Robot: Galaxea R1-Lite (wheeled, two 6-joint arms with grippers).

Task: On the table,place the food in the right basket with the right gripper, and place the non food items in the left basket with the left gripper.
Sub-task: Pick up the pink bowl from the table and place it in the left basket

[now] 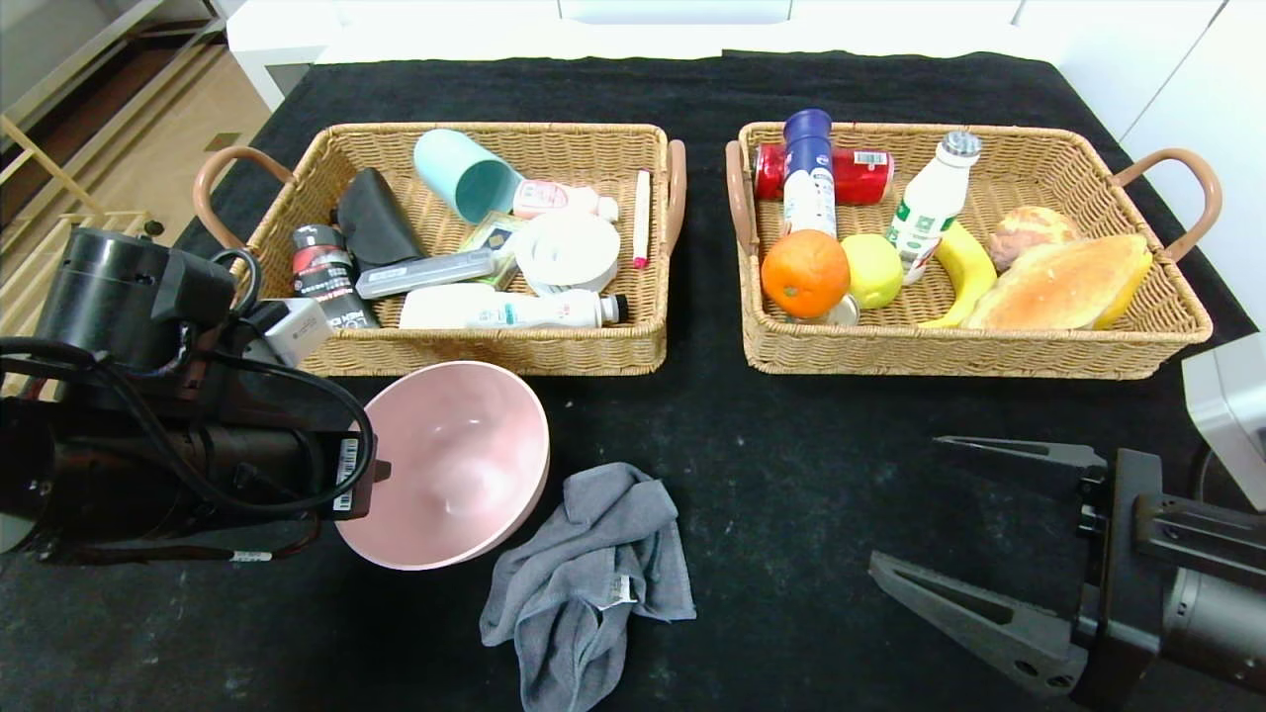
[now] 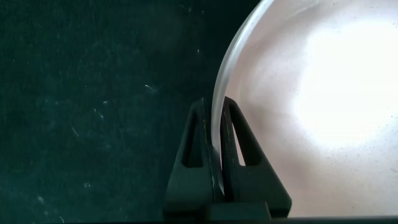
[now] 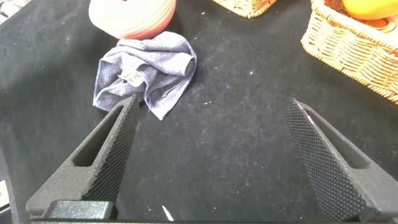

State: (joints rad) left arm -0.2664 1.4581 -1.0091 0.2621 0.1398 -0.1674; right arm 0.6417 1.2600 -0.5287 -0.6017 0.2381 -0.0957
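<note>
My left gripper [image 1: 381, 470] is shut on the rim of the pale pink bowl [image 1: 445, 465], which is tilted just in front of the left basket [image 1: 475, 351]. In the left wrist view its fingers [image 2: 214, 102] pinch the bowl's edge [image 2: 311, 112]. The grey cloth [image 1: 593, 554] lies crumpled on the table [image 1: 791, 465] beside the bowl, and shows in the right wrist view [image 3: 146, 71]. My right gripper [image 1: 905, 502] is open and empty, low at the front right [image 3: 211, 99]. The right basket [image 1: 969, 356] holds the orange [image 1: 805, 272], banana [image 1: 964, 267], croissant [image 1: 1063, 282] and blue-capped bottle [image 1: 809, 168].
The left basket holds several items: a teal cup [image 1: 465, 178], a white bottle [image 1: 504, 309], a black pouch [image 1: 376, 222]. The right basket also holds a red can [image 1: 860, 173], a yellow-green fruit [image 1: 872, 269] and a second white bottle [image 1: 930, 203]. White furniture stands behind the table.
</note>
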